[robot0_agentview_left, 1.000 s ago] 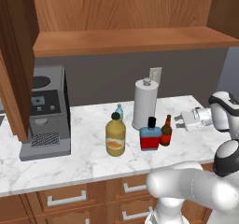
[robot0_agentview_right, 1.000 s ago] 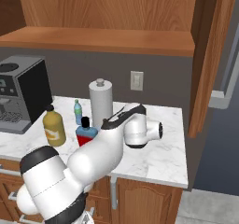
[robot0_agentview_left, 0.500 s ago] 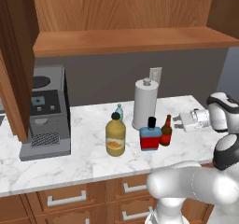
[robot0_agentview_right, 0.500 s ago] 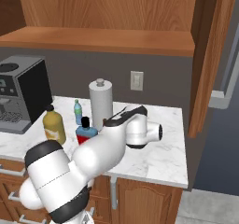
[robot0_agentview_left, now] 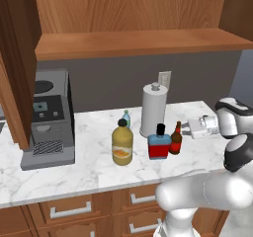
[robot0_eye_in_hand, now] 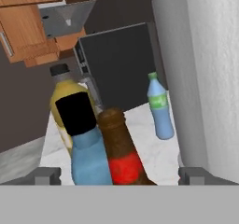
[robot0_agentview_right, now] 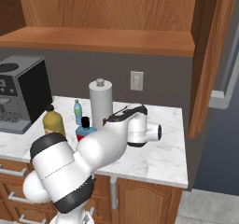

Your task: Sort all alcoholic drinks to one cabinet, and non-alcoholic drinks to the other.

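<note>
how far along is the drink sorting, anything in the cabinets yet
Nothing sorted yet: the visible cabinet shelf holds no bottles. All four stand on the counter: orange-yellow juice bottle, light-blue bottle, blue squarish bottle, brown bottle. In hand: the open end effector is lined up beside the brown bottle. Left: all four placements.

The left base view looks forward and down from behind the arm's left side, the right base view from its right. These 2 share the marble counter (robot0_agentview_left: 74, 172), the paper-towel roll (robot0_agentview_left: 153, 110) and the coffee machine (robot0_agentview_left: 49, 117). The hand view sits close, level with the brown bottle (robot0_eye_in_hand: 122, 148), facing the coffee machine.
</note>
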